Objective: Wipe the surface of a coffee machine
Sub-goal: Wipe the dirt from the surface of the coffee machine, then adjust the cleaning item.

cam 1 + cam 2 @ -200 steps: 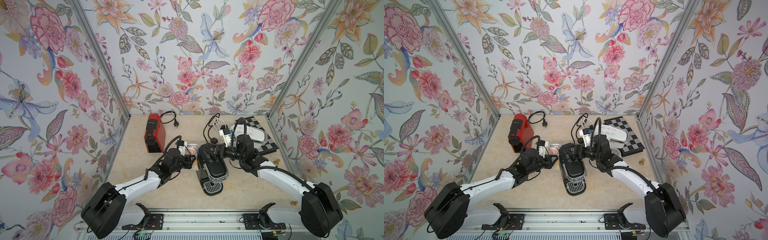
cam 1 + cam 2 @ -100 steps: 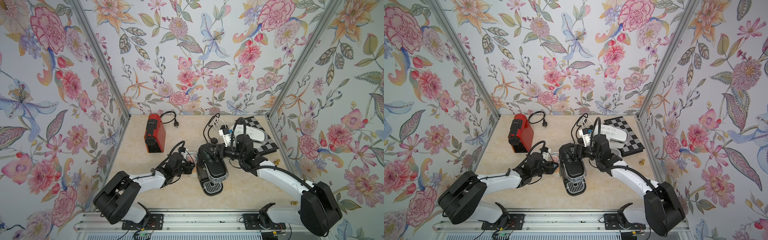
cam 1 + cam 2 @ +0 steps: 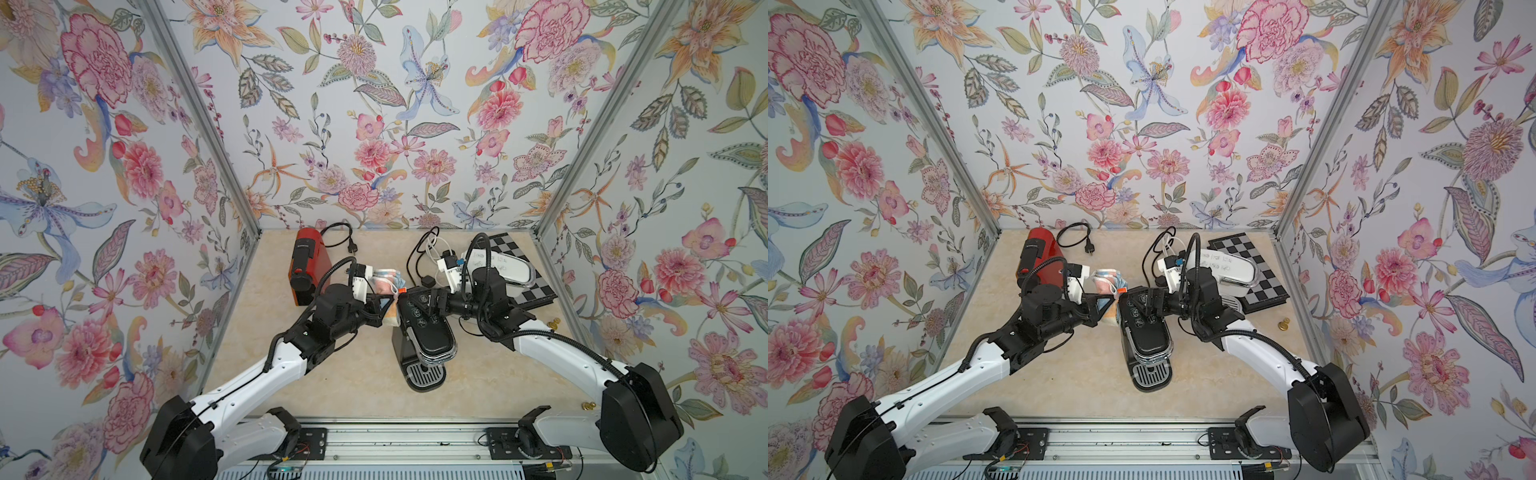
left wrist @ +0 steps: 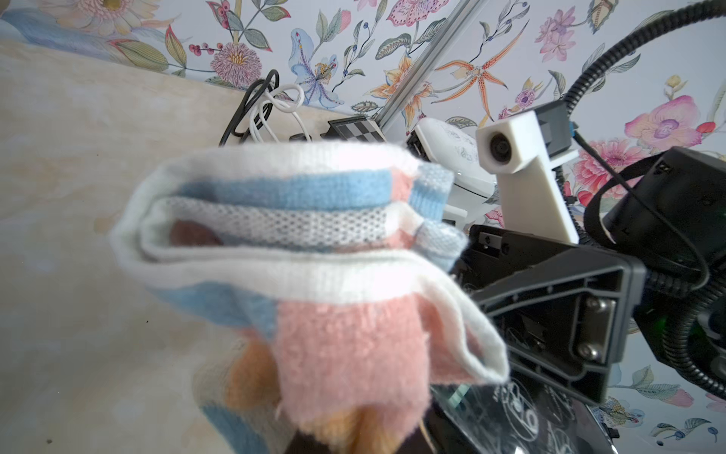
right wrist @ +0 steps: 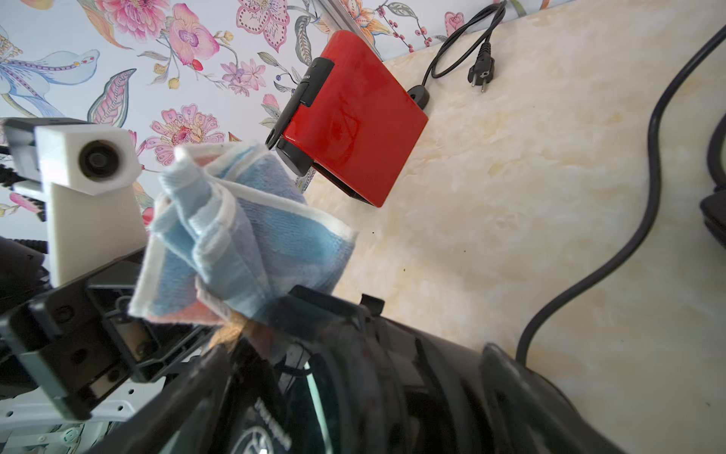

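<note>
Pastel cloth [image 3: 384,283] clamped in left pincer [image 3: 389,306], beside black coffee machine [image 3: 429,337].

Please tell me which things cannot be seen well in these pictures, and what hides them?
- Fingertips of the left gripper: buried in the cloth, left wrist view.
- Whether the cloth touches the black coffee machine: the left gripper covers that spot in both top views.
- Writing on the white container: too small in both top views.
</note>
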`<state>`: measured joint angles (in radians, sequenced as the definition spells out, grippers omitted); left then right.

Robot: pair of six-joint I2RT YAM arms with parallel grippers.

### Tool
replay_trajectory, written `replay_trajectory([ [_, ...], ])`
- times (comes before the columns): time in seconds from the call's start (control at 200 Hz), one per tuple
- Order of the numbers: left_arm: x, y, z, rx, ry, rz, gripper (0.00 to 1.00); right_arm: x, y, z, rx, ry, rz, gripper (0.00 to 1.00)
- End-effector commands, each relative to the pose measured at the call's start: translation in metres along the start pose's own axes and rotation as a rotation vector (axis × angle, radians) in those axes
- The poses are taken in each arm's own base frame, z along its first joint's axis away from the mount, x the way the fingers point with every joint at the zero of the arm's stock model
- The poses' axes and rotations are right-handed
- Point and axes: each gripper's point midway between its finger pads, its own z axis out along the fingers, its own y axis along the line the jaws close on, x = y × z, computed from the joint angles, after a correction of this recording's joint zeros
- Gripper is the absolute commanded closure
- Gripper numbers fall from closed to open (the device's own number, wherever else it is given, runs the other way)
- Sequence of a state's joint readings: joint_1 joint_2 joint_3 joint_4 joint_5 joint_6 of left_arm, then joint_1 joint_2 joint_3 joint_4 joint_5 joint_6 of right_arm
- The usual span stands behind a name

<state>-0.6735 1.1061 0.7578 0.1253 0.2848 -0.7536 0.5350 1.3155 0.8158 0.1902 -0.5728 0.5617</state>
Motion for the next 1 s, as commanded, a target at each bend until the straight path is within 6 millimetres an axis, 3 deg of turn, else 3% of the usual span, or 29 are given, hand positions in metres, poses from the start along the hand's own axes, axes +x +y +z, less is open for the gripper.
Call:
replay_trajectory([
  [0.0, -0.014, -0.017, -0.013, 0.021, -0.01, 0.058, 1.0, 0.038, -0.027, -0.002, 0.103, 0.142, 0.066, 0.0],
  [0.26, -0.032, -0.042, -0.036, 0.086, -0.04, 0.14, 1.0, -0.02, 0.005, -0.023, 0.103, 0.015, -0.063, 0.0],
  [0.525, -0.036, -0.073, -0.055, 0.216, -0.045, 0.22, 1.0, -0.048, 0.037, -0.05, 0.1, -0.059, -0.169, 0.0],
  [0.715, -0.052, -0.089, -0.069, 0.281, -0.124, 0.238, 1.0, -0.043, 0.079, -0.066, -0.022, -0.06, -0.197, 0.0],
  [0.881, -0.062, -0.112, -0.077, 0.423, -0.195, 0.192, 1.0, -0.028, 0.107, -0.064, -0.081, -0.038, -0.226, 0.0],
  [0.996, -0.061, -0.116, -0.078, 0.465, -0.207, 0.173, 1.0, -0.019, 0.132, -0.062, -0.144, -0.021, -0.259, 0.0],
])
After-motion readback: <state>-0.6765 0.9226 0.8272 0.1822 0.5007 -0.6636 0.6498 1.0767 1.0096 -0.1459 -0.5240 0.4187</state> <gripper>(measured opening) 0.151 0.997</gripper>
